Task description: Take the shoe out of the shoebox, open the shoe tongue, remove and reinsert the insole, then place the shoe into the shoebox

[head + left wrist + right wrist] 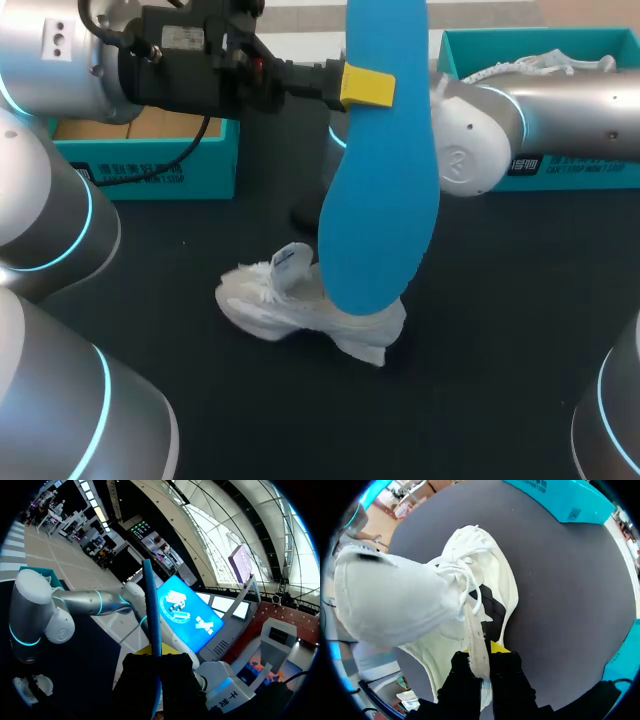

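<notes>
A blue insole (380, 180) hangs upright high above the table, and my left gripper (367, 87) is shut on its upper part. In the left wrist view the insole (151, 610) shows edge-on between that gripper's (156, 655) fingers. The white shoe (300, 305) lies on the black table (500, 330), right under the insole. My right arm (560, 120) comes in from the right, and in the head view the insole hides its gripper. In the right wrist view my right gripper (485, 655) is shut on the shoe tongue (475, 635), over the shoe (410, 605).
An open teal shoebox (150, 160) stands at the back left. A second teal box (470, 50) at the back right holds another white shoe (545, 65). Bare table lies in front and to the right of the shoe.
</notes>
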### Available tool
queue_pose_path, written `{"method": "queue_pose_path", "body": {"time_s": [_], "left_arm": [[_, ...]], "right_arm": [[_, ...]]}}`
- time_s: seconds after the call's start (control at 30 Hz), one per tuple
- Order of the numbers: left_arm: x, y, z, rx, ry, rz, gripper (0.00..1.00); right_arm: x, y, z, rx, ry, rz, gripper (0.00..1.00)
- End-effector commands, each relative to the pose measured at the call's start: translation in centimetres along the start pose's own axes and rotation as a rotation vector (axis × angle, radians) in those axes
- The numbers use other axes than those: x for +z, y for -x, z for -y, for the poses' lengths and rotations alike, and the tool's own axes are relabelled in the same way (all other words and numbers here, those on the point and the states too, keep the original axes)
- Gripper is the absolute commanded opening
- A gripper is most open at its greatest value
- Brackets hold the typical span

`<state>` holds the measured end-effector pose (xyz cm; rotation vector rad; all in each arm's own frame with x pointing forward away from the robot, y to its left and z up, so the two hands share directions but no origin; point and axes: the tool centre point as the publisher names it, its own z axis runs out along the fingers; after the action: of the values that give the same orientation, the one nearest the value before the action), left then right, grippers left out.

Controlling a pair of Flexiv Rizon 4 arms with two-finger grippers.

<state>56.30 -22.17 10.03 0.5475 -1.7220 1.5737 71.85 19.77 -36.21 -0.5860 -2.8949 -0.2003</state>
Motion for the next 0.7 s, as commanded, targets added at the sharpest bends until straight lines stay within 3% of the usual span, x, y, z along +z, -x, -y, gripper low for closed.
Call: {"method": "queue_pose_path", "body": {"time_s": [0.03,0.13,0.27,0.33,0.7], "left_arm": [[0.1,0.1,0.0,0.0,0.0,-0.001,0.0],[0.1,0.1,0.0,0.0,0.0,-0.001,0.0],[0.1,0.1,0.0,0.0,0.0,-0.001,0.0],[0.1,0.1,0.0,0.0,0.0,-0.001,0.0],[0.1,0.1,0.0,0.0,0.0,-0.001,0.0]], "right_arm": [[-1.5,-1.7,2.6,0.266,0.201,0.02,0.0],[-1.6,-2.7,2.8,0.403,0.157,-0.044,0.0],[-1.0,-3.2,3.3,0.497,0.227,-0.07,0.0],[-1.5,-3.1,3.2,0.488,0.246,-0.014,0.0],[-1.5,-3.1,3.2,0.488,0.246,-0.014,0.0]]}}
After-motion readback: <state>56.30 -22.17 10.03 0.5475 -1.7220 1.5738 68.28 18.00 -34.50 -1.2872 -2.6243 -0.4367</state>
